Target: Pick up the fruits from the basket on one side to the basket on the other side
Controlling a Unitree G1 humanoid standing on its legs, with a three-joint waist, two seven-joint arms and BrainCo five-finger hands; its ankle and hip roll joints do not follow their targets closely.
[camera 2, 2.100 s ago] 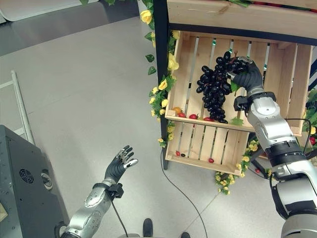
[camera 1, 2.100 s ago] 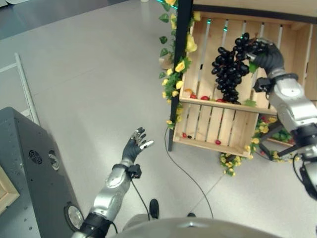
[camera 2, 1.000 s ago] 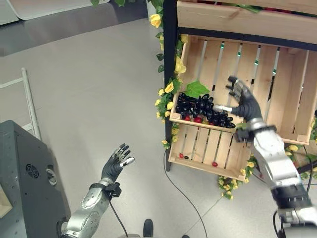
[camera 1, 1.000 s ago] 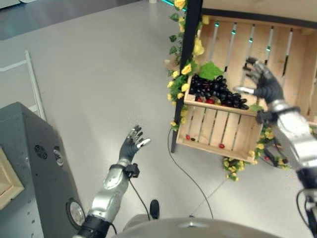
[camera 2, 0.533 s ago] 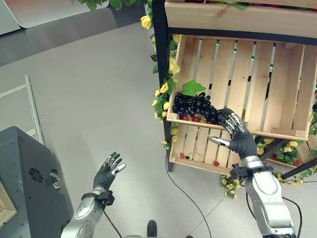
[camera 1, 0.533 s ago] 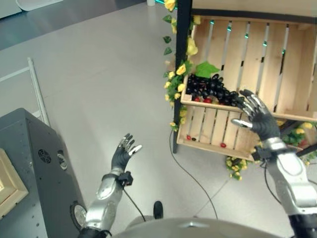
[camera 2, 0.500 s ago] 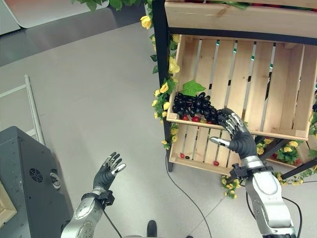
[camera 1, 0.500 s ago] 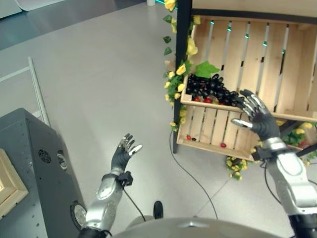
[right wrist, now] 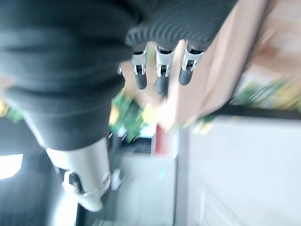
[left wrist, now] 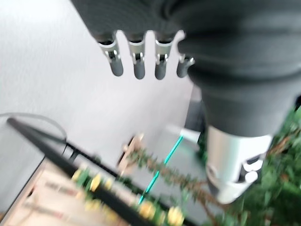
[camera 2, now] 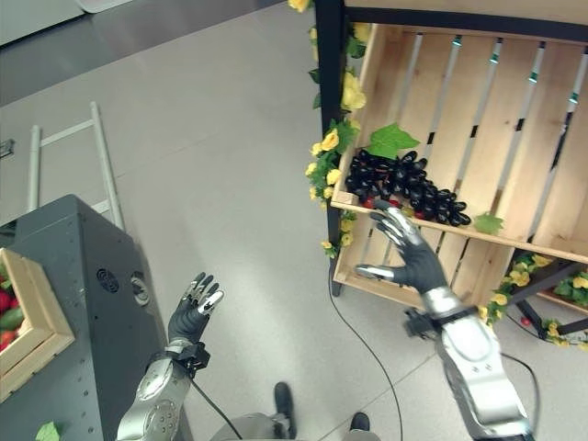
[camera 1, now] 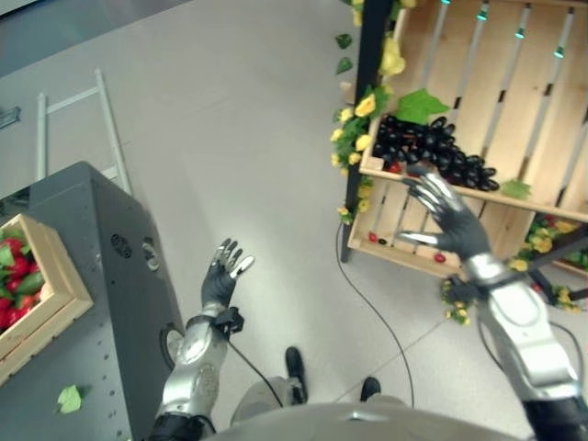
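1. The bunch of dark grapes (camera 2: pixel 404 188) lies in the wooden crate (camera 2: pixel 478 110) at the upper right of the frame, along the crate's front board, with a green leaf (camera 2: pixel 390 140) at its upper end.
2. The right hand (camera 2: pixel 409 257) is released, with the fingers spread and straight. It is in front of the crate, just below the grapes and not touching them.
3. The left hand (camera 2: pixel 193 312) is also released and holds nothing. It is raised over the grey floor (camera 1: pixel 230 138) at the lower centre-left.
4. A second wooden crate (camera 1: pixel 41 294) with red fruits (camera 1: pixel 14 266) stands on a dark grey cabinet (camera 1: pixel 110 303) at the left edge. It is cut off by the frame, so I cannot name the fruits exactly.
5. Some small red things (camera 1: pixel 393 167) show under the grapes, too small to identify.
6. Yellow flowers (camera 2: pixel 326 152) with leaves run along the black post (camera 2: pixel 329 92) at the left side of the crate.
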